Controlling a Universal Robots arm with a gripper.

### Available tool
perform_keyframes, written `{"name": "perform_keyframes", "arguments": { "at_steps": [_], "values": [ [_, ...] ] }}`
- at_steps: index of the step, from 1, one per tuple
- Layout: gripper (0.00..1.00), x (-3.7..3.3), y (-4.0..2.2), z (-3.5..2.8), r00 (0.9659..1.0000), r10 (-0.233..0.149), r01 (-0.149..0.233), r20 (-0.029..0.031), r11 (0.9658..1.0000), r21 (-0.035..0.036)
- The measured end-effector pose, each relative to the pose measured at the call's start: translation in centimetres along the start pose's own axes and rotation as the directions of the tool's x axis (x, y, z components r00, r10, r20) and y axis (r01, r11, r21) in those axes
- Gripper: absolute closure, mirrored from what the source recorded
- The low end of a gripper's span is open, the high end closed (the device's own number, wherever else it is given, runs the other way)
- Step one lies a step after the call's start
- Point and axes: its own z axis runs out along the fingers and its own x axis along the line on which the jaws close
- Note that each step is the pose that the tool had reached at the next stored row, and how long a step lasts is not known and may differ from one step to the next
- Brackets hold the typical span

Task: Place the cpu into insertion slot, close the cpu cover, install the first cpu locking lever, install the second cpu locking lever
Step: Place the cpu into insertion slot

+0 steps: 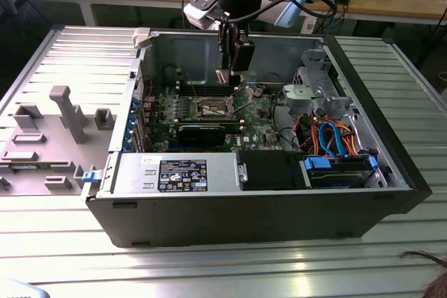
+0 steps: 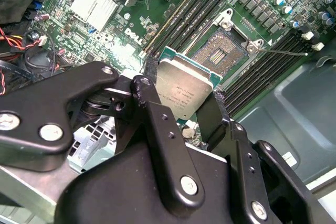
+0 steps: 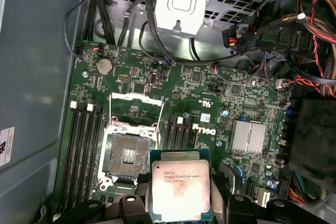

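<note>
My gripper (image 1: 225, 75) hangs inside the open computer case, above the green board. It is shut on the cpu (image 3: 180, 184), a thin square chip with a pale metal face, held by its edges between the black fingers (image 3: 131, 204). In the second wrist view the cpu (image 2: 185, 87) sits between the fingers (image 2: 152, 108), off to one side of the insertion slot (image 2: 223, 51). The insertion slot (image 3: 127, 155) lies bare with its dark centre showing. The cpu cover (image 3: 135, 98) stands swung up at the slot's end. In the exterior view the slot (image 1: 213, 108) lies below the gripper.
Long black memory slots (image 3: 84, 150) flank the socket on both sides. A silver heatsink (image 3: 249, 137) and a long black card (image 1: 202, 130) sit nearby. Coloured cables (image 1: 332, 141) and a drive cage (image 1: 318, 82) crowd the exterior view's right. The case walls (image 1: 181, 50) close around it.
</note>
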Motion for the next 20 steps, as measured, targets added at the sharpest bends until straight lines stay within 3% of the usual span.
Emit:
{"name": "perform_keyframes", "arguments": {
  "at_steps": [20],
  "values": [
    [0.45, 0.01, 0.00, 0.06, 0.9999, 0.011, -0.011, -0.0004, 0.9999, 0.0012]
  ]
}}
